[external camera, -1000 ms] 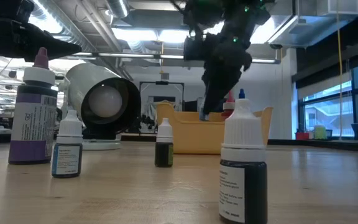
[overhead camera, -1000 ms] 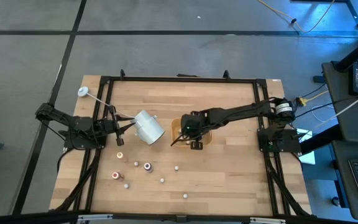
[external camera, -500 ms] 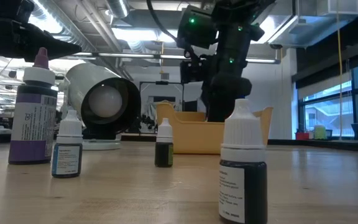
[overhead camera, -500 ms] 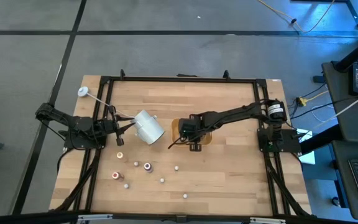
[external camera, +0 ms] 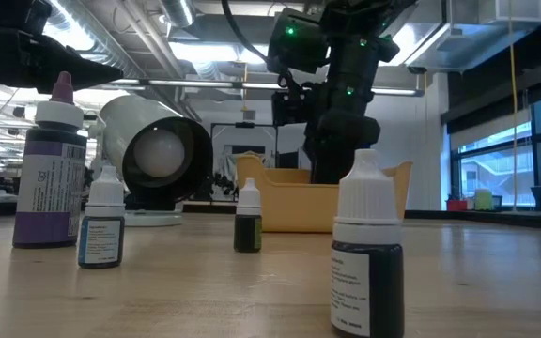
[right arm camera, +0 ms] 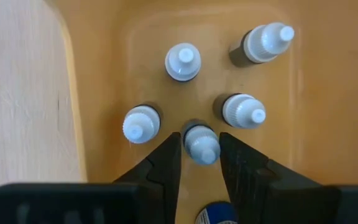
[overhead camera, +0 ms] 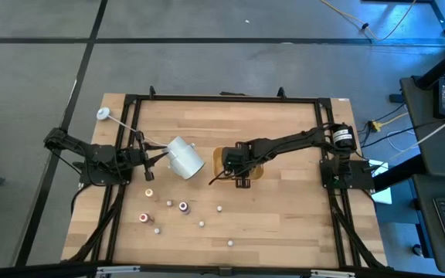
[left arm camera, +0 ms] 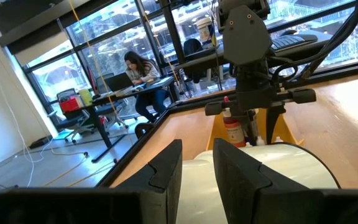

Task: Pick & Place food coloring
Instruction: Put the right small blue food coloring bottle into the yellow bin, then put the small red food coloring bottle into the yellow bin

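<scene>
The right claw (right arm camera: 201, 163) has dropped into the orange tray (right arm camera: 104, 74) since a second ago, its fingers now parted either side of a food coloring bottle (right arm camera: 201, 143); contact is unclear. Four bottles stand just ahead. The left claw (left arm camera: 194, 171) waits closed at the white cup (overhead camera: 184, 157), which hides its tips.

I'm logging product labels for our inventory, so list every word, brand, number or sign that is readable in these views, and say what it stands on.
No text can be read in any view.
Purple-capped bottle, low view: printed label lines, too blurred to read.
Small blue-labelled bottle: print too small.
Nearest dark bottle: white lines at the label's foot, unreadable.
Red bottle in the orange tray, left wrist view: label blurred.
Bottle caps, right wrist view: unmarked.
</scene>
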`<state>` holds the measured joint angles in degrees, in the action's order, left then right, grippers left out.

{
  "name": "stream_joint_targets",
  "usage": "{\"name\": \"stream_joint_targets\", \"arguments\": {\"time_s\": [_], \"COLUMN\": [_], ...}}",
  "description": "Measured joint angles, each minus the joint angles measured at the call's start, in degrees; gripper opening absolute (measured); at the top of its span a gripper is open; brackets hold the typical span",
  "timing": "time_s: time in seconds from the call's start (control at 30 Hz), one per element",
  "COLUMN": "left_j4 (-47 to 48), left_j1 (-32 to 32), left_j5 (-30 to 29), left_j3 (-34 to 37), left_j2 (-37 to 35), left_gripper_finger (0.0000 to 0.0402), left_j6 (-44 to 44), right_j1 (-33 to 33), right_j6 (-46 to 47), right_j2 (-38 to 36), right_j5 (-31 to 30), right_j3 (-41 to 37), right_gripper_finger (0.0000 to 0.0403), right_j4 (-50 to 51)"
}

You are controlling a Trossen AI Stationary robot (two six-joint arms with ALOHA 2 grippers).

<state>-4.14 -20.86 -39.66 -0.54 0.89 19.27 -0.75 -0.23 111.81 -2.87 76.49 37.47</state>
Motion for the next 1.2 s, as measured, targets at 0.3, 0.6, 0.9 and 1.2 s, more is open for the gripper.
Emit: {"name": "stream_joint_targets", "arguments": {"time_s": [0.3, 0.6, 0.9, 1.2], "left_j4": [0.0, 0.0, -0.2, -0.3], "left_j1": [0.0, 0.0, 0.0, 0.0], "left_j5": [0.0, 0.0, 0.1, 0.2], "left_j3": [0.0, 0.0, 0.0, 0.0], "left_j2": [0.0, 0.0, 0.0, 0.0], "left_gripper_finger": [0.0088, 0.0088, 0.0088, 0.0088], "left_j6": [0.0, 0.0, 0.0, 0.0], "right_j1": [0.0, -0.4, -9.9, -18.7], "right_j6": [0.0, 1.5, 0.0, 3.1], "right_j2": [-0.7, -4.3, -4.9, -4.9], "right_j5": [0.0, 0.0, 6.7, 10.8], "right_j3": [0.0, 5.4, 9.4, 4.9], "right_gripper_finger": [0.0117, 0.0117, 0.0117, 0.0118], "right_j4": [1.0, 8.4, 4.7, -10.8]}}
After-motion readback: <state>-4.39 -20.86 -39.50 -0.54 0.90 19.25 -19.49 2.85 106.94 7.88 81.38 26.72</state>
